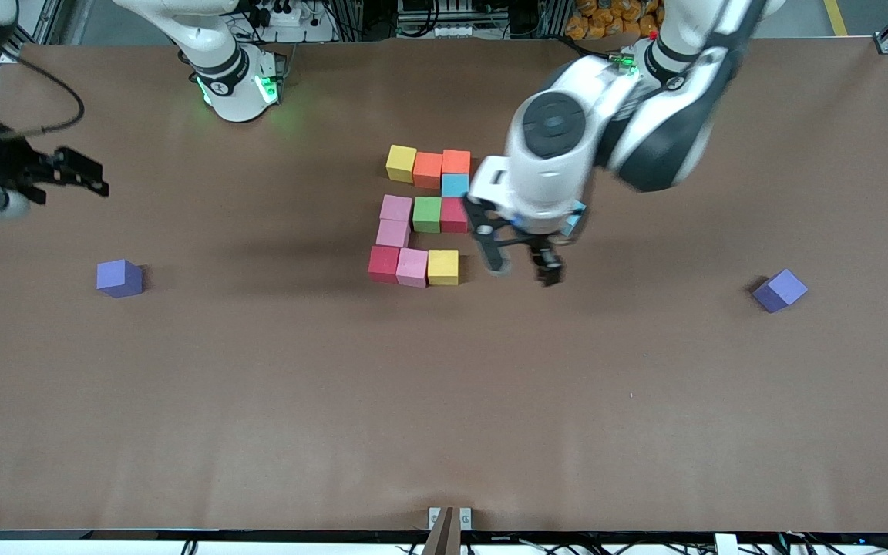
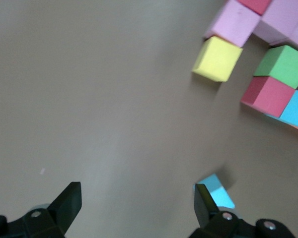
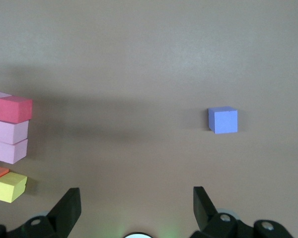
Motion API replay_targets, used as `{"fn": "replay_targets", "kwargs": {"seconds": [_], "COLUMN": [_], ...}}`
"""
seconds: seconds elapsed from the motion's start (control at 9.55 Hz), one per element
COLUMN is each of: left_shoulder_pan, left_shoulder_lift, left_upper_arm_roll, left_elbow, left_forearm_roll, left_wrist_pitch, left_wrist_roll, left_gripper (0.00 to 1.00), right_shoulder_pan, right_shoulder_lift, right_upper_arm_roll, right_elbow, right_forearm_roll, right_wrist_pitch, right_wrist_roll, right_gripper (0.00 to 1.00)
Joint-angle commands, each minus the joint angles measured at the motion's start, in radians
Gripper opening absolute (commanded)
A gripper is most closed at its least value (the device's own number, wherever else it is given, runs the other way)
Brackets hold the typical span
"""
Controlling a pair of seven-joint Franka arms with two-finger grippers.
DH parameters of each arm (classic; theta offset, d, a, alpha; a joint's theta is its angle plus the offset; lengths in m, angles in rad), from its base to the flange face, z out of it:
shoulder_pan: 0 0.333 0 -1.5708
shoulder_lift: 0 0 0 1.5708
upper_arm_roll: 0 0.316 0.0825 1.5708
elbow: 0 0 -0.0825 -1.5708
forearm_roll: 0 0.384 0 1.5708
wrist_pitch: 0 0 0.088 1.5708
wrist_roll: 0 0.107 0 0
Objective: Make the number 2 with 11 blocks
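Number 2 [image 1: 427, 214]: laid out mid-surface, between the two arm bases and a little farther from the front camera; reads upright from that camera; three wide, five rows.
Blocks [image 1: 412, 267]: eleven counted, all in the digit, plus a light blue one apart from it, at the left gripper's fingers.
Colours: three pink, two red, two orange, two yellow, one green, one light blue.
Rows, farthest to nearest: yellow-orange-orange; light blue alone at the left arm's end; pink-green-red; pink alone at the right arm's end; red-pink-yellow.
Fit: edges mostly touching; rows slightly ragged, a few cubes a touch askew.
Purple cubes: two, apart from the digit; one [image 1: 119, 278] toward the right arm's end, one [image 1: 779, 290] toward the left arm's end; not part of the count.
Left gripper [image 1: 523, 266]: fingers apart, nothing held; well up over bare surface [image 1: 444, 401], just beside the yellow cube [image 1: 443, 267] of the nearest row.
Right gripper [image 1: 78, 176]: fingers apart, empty; waiting over the right arm's end of the surface, well away from the digit.
Step in hand: judged to be the tail end, digit laid out, a light blue cube just let go above the surface.
Next move: likely swing the left arm aside, clear of the digit; perhaps a nudge to square the ragged rows.
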Motion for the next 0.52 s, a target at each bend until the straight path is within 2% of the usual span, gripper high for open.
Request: {"fn": "replay_targets", "kwargs": {"seconds": [0.0, 0.42], "left_shoulder_pan": [0.089, 0.235], "left_shoulder_lift": [-0.118, -0.220], "left_upper_arm_roll": [-0.004, -0.001], "left_elbow": [-0.024, -0.026], "left_forearm_roll": [-0.014, 0.002], "left_wrist_pitch": [-0.069, -0.122], "left_wrist_roll": [-0.121, -0.456], "left_gripper": [1.00, 1.00], "right_shoulder_pan": [-0.027, -0.028], "right_shoulder_lift": [-0.068, -0.068], "right_upper_arm_roll": [0.023, 0.022], "right_elbow": [-0.051, -0.031], "right_forearm_roll": [0.022, 0.022], "right_wrist_pitch": [-0.008, -0.016], "right_wrist_roll": [0.015, 0.018], "right_gripper": [1.00, 1.00]}}
